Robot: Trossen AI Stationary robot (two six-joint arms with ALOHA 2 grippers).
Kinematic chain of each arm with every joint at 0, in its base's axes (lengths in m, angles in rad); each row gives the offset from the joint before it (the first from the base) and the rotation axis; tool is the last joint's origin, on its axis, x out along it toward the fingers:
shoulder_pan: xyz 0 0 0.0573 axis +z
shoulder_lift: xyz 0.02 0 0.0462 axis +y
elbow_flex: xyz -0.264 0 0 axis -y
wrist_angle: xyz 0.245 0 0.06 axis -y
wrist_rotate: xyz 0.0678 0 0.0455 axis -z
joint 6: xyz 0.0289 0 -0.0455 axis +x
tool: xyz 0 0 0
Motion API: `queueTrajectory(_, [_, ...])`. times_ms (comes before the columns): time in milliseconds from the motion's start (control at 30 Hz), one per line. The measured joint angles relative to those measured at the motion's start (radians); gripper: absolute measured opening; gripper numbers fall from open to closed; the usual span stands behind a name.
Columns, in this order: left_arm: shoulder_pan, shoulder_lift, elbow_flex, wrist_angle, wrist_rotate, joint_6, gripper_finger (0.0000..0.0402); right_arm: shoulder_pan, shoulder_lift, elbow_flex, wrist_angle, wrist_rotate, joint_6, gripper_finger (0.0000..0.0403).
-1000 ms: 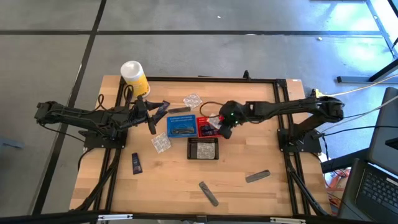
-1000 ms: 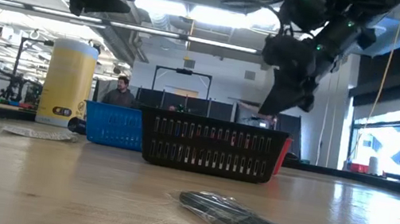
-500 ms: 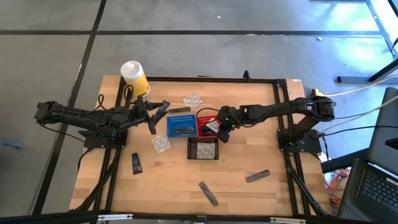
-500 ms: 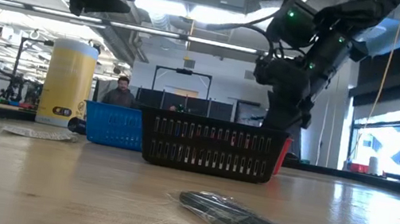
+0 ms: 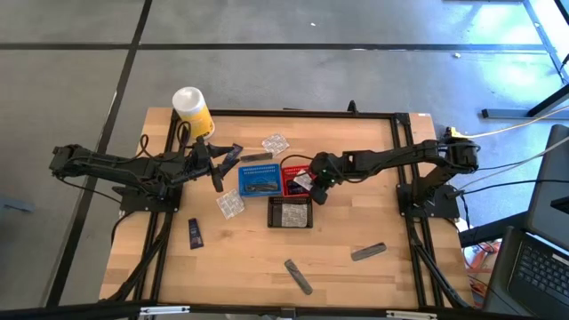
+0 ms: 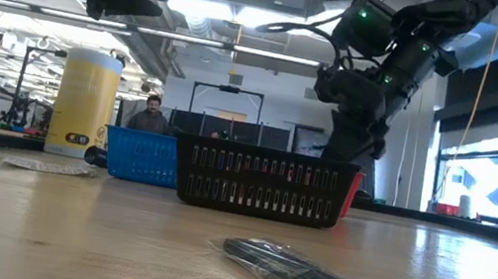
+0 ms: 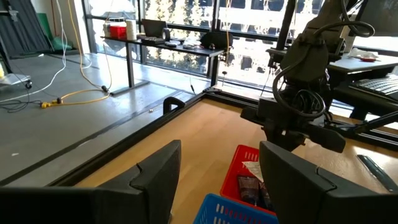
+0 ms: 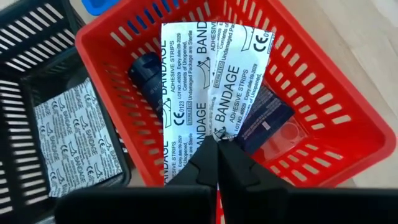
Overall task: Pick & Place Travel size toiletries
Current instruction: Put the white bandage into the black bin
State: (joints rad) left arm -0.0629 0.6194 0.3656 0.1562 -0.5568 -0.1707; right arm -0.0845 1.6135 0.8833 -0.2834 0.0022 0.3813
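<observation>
My right gripper (image 8: 217,155) points down into the red basket (image 8: 323,106), shut on white bandage packets (image 8: 208,87); dark navy sachets (image 8: 267,121) lie under them. In the high view it stands at the red basket's (image 5: 290,169) right side. My left gripper (image 5: 219,165) hovers open, left of the blue basket (image 5: 252,180), touching nothing. Loose on the table lie clear packets (image 5: 275,142) (image 5: 230,204), a navy sachet (image 5: 195,233) and grey tubes (image 5: 299,276) (image 5: 369,252) (image 5: 256,157). My right gripper pinches the white bandage packets by their near edge (image 8: 217,135), between its two fingertips (image 8: 204,163), coming from above and pointing down. Two overlapping packets show there. They hang below the fingers inside the red basket's rim, over the navy sachets; whether they rest on these I cannot tell.
A black basket (image 5: 290,213) with a bandage packet (image 8: 78,140) inside sits just near of the red one. The white-and-yellow canister (image 5: 191,108) stands at the far left. The blue basket holds a dark item (image 5: 260,186). A dark frame (image 5: 293,113) borders the table. A person (image 6: 149,114) shows in the room behind.
My right gripper has come down toward the red basket and shifted slightly toward the table's left, still pointing down at a slant. It stays shut, and the packets have gone down with it into the basket.
</observation>
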Motion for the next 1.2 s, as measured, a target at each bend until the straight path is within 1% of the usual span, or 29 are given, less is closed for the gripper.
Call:
queueTrajectory(300, [0.000,0.000,0.000,0.000,0.000,0.000,0.0212,0.000,0.000,0.000,0.011,-0.018,-0.003,0.0000])
queueTrajectory(1200, [0.000,0.000,0.000,0.000,0.000,0.000,0.0212,0.000,-0.001,0.000,0.031,-0.023,-0.023,0.0000])
